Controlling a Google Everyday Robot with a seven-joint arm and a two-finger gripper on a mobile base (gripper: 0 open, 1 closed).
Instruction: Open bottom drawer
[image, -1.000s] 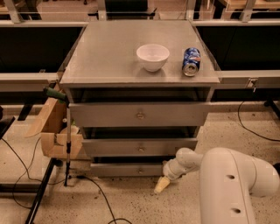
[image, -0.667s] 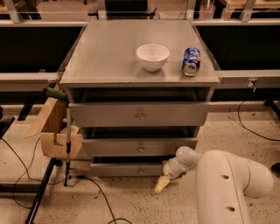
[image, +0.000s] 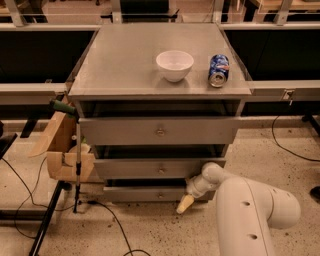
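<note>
The bottom drawer (image: 142, 193) is the narrowest grey front at the foot of the cabinet, with a small round knob (image: 161, 194) at its centre. It sits nearly flush under the mid-sized drawer (image: 160, 169). My gripper (image: 184, 204), a cream-coloured tip on the white arm (image: 250, 210), points down and left at the drawer's lower right corner, right of the knob and just above the floor.
The widest drawer (image: 160, 131) is on top. A white bowl (image: 174, 65) and a tipped blue can (image: 218, 70) lie on the cabinet top. A cardboard box (image: 62, 150) and a green-handled pole (image: 77, 160) stand at the left. Cables (image: 110, 220) run across the floor.
The arm's white body has shifted slightly left. The gripper stays at the bottom drawer's right corner. The drawers have not moved.
</note>
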